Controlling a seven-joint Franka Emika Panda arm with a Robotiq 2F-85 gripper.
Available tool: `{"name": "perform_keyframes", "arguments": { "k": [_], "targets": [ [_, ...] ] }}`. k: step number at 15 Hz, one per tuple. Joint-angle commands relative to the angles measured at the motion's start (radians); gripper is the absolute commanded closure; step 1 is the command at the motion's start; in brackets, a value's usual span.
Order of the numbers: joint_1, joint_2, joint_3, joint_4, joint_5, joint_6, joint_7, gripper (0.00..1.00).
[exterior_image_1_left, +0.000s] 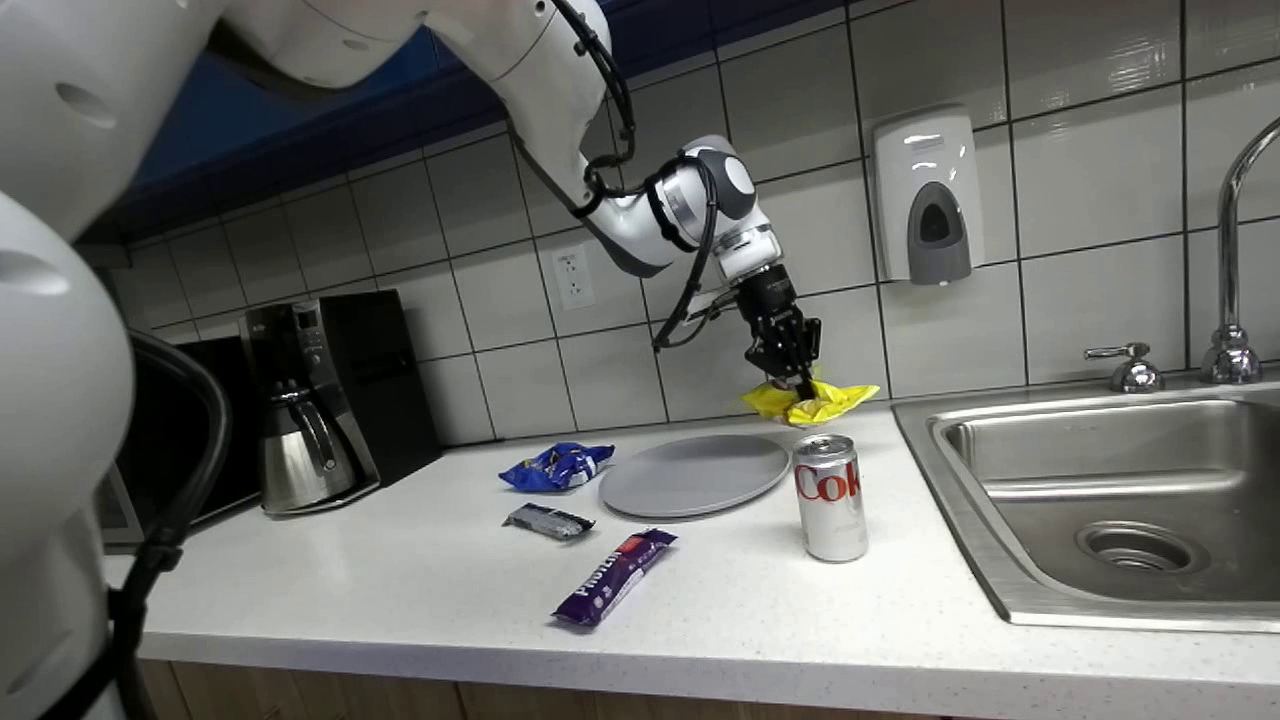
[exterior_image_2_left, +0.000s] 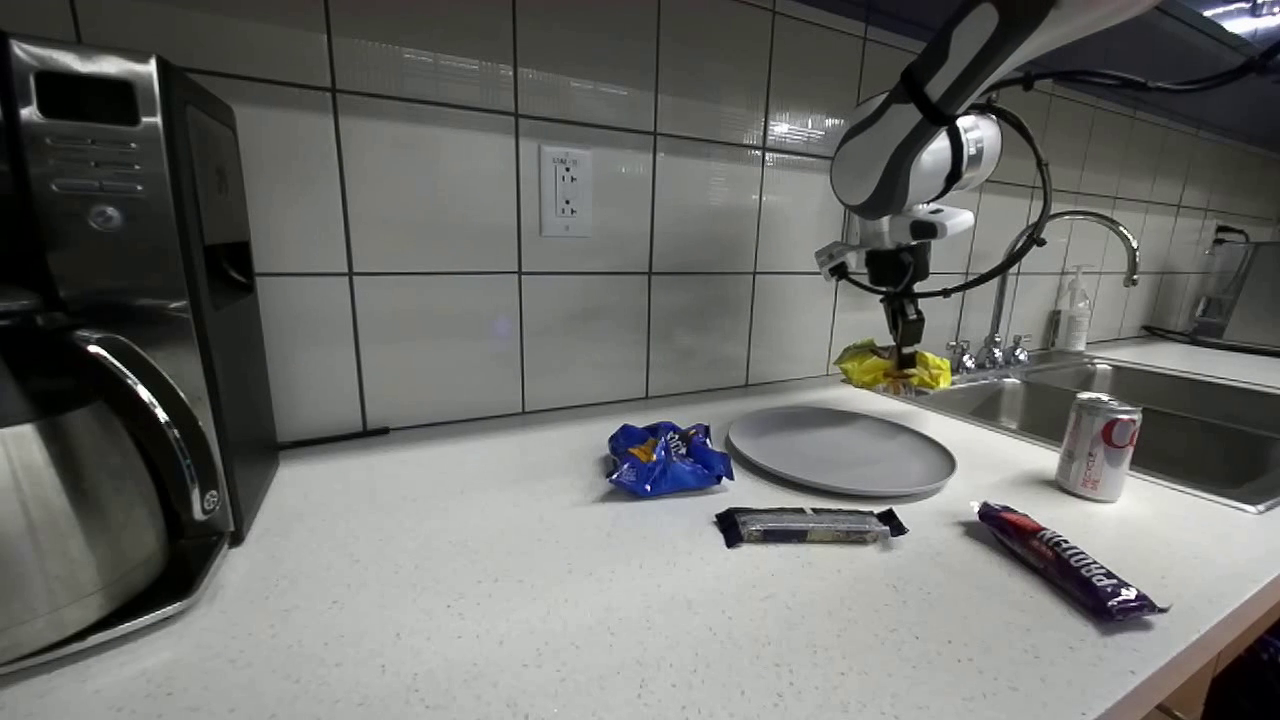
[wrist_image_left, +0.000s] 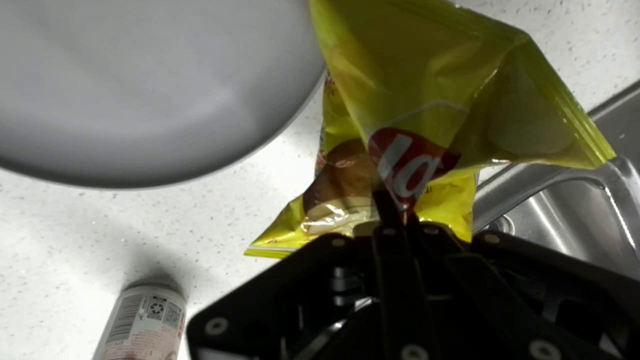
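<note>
In the wrist view, the gripper (wrist_image_left: 395, 215) is closed almost fully, its 2 fingers pinching a yellow bag (wrist_image_left: 425, 110) near the middle. The bag spreads out ahead of the fingertips. Its film looks thin and smooth, so in my judgement it could slide out if the pinch catches only a small fold, and a stronger squeeze could burst it. The gray plate (wrist_image_left: 150, 100) lies ahead of the gripper, toward the left of this view; the bag overlaps its rim here, but I cannot tell if they touch. The sink (wrist_image_left: 555, 215) is on the right of the gripper, so a bag slipping on that side could fall into it.

In an exterior view, the gripper points down with the bag at its tips, apparently above the counter (exterior_image_1_left: 400, 590). The soda can (exterior_image_1_left: 832, 500) stands upright, nearer to the camera than the gripper; a low swing that way could knock it over. The tiled wall (exterior_image_1_left: 950, 340) is close behind and limits backward movement.

In an exterior view, a blue bag (exterior_image_2_left: 668, 460) lies across the plate from the gripper. 2 bars lie nearer to the camera than the gripper: a small dark-ended bar (exterior_image_2_left: 810, 525) and a purple bar (exterior_image_2_left: 1065, 560).
</note>
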Motion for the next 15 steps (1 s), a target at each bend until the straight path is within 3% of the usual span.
{"name": "perform_keyframes", "arguments": {
  "k": [1, 15],
  "targets": [
    [-0.017, -0.032, -0.002, -0.031, -0.004, -0.023, 0.031, 1.00],
    [-0.005, -0.014, -0.059, -0.068, -0.103, -0.029, 0.124, 1.00]
  ]
}}
